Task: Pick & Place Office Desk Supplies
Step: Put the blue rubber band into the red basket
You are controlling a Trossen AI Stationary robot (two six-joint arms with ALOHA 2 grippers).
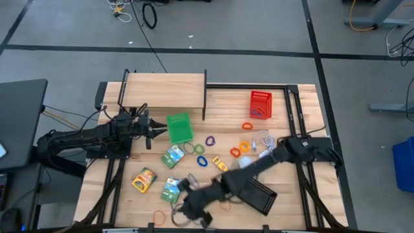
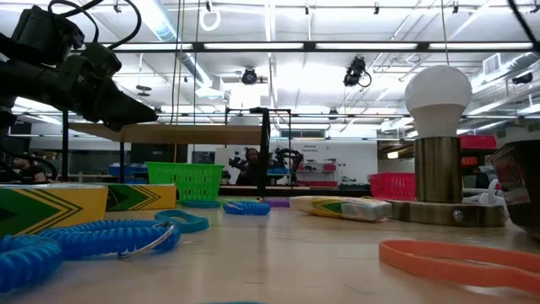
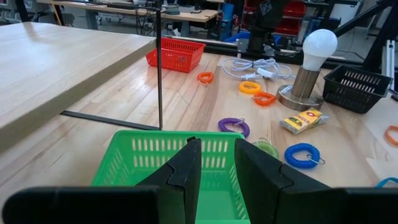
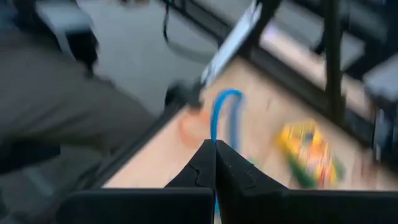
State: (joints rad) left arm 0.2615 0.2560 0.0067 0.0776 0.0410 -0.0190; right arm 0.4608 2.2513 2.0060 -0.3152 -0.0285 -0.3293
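Blue rubber band [image 4: 222, 115] hangs pinched in the fully closed right pincer [image 4: 214, 149] above the counter's [image 1: 284, 217] front edge, its long axis trailing straight off the tips, while the left pincer [image 3: 214, 163], part-open and empty, waits over the green basket [image 3: 155, 152]

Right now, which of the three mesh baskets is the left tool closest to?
The green basket, right in front of the left tool. The red basket sits far back right, and the black basket is front right.

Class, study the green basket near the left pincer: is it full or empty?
Empty. The left wrist view looks into the green basket and shows only bare mesh walls and floor; the left pincer hides a strip.
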